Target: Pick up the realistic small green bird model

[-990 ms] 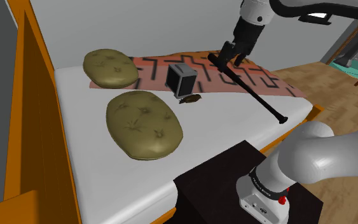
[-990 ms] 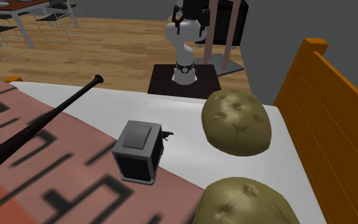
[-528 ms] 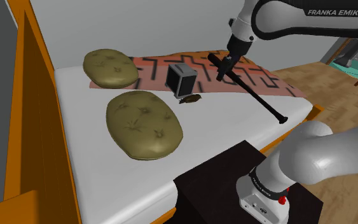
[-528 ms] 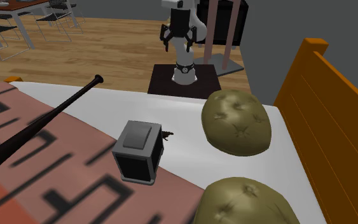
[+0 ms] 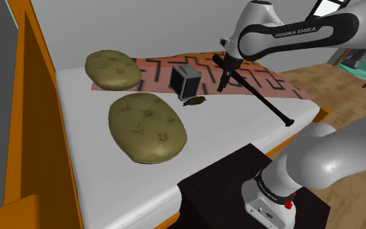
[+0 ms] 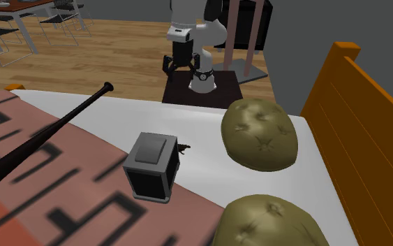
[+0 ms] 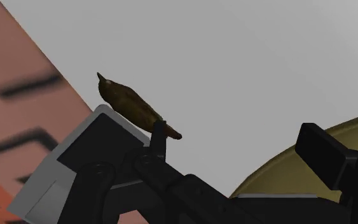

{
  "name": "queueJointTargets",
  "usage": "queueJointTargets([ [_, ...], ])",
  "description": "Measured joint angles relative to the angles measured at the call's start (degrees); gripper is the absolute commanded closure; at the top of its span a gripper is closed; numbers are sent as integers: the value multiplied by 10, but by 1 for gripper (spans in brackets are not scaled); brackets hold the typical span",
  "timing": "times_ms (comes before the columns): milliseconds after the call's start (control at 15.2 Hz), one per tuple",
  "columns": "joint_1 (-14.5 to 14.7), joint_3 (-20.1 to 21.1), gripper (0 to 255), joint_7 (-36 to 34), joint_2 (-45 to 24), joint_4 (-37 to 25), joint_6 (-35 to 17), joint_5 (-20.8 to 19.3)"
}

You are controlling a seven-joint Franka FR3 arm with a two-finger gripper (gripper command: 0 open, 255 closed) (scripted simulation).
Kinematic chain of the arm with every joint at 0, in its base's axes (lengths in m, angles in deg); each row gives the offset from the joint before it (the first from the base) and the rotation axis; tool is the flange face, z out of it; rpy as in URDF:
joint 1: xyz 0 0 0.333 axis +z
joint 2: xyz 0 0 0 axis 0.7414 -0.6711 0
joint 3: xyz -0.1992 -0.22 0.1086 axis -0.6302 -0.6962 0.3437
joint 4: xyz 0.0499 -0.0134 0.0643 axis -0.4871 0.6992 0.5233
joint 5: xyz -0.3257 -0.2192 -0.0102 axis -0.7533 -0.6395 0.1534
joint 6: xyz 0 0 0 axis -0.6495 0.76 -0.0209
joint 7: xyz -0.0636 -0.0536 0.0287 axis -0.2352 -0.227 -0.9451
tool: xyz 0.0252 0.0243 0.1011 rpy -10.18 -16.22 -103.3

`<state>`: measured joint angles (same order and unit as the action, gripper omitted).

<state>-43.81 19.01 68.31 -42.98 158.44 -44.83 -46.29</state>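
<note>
Left to right in the shoulder view: the tall orange wooden headboard (image 5: 35,97), the far olive-green tufted pillow (image 5: 113,69) and the near olive-green tufted pillow (image 5: 147,127) on the white bed sheet (image 5: 233,127). Then comes the red blanket with black line pattern (image 5: 155,67) and the dark grey cube-shaped box (image 5: 186,80).

The small brownish-olive bird model (image 5: 195,101) lies on the sheet just beside the box's near corner; can't tell if they actually touch. It looks more brown than green to me, tbh.

The big change is the arm. A second ago the all-black two-finger gripper (image 5: 223,87) was way up high. Half a second ago it was lower, and now it has dropped further and swung toward the bird. It hangs just right of the box, in front of the long black baseball bat (image 5: 259,97).

In the wrist view the fingers (image 7: 327,153) stand apart with nothing between them, so it's open and empty. The bird sits ahead of them, past the box's top edge.

Bird, box, bat and pillows haven't budged. So I'd say it's mid-approach: still needs to close the gap and get around the bird without clipping the box.
</note>
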Motion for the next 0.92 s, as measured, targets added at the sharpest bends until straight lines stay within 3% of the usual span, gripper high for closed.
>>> queueJointTargets([
  [462, 33, -75, 0, 204, -148, -37, -117, 14],
  [660, 46, -97, 0, 307, -232, -78, -160, 53],
  [924, 47, -95, 0, 442, -338, -130, -206, 118],
])
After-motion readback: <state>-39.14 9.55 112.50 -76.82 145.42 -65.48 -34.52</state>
